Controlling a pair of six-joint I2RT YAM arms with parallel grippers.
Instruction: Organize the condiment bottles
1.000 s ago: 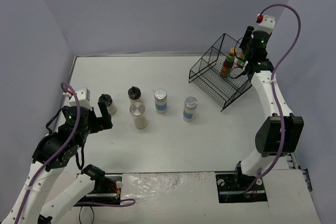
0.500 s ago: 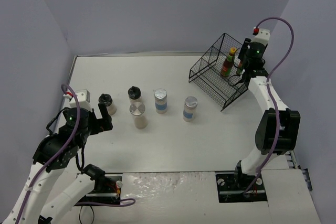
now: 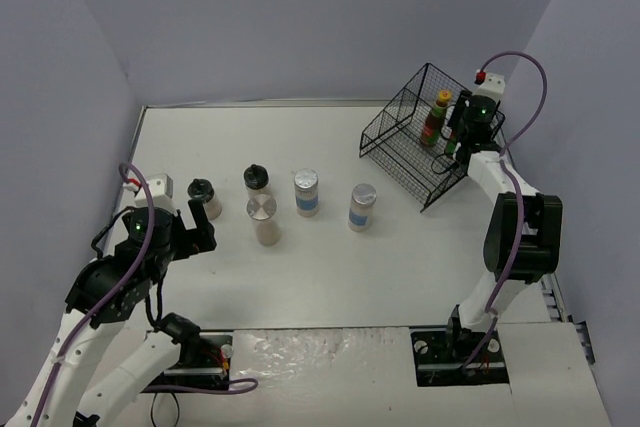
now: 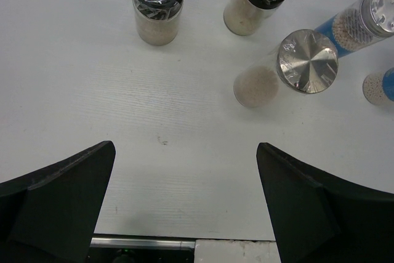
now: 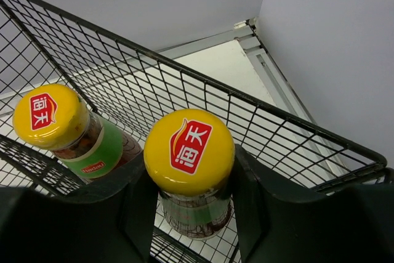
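**Counter (image 3: 330,267), white, contents listed left to right**

1. Left gripper (image 4: 184,149): released, jaws spread wide with nothing between them. It hangs over bare counter near the left front, just short of the row of containers.
2. First shaker (image 3: 203,197): black cap, clear body with pale granules. It stands upright on the counter and is the leftmost container. It is close ahead of the left gripper and not touched by it.
3. Second shaker (image 3: 257,185): black cap, same pale fill, upright. It sits to the right of the first and apart from it.
4. Front jar (image 3: 261,220): silver lid, clear body, whitish fill, upright. It stands just in front of the second shaker, nearer the arm bases than the rest of the row.
5. Middle jar (image 3: 306,192): silver lid, blue label, upright, right of the second shaker.
6. Right jar (image 3: 362,207): silver lid, blue label, upright. It is the last loose container on the open counter and stands apart from the middle jar.
7. Wire basket (image 3: 400,132): black, at the far right of the counter, and holds two bottles.
8. Left bottle (image 5: 52,118): dark sauce, yellow cap with a red mark, green label. It stands inside the basket, unheld.
9. Right bottle (image 5: 189,152): same kind, inside the basket beside the left bottle.
10. Right gripper (image 5: 191,195): clenched on the right bottle, with a finger on each side just below the cap.
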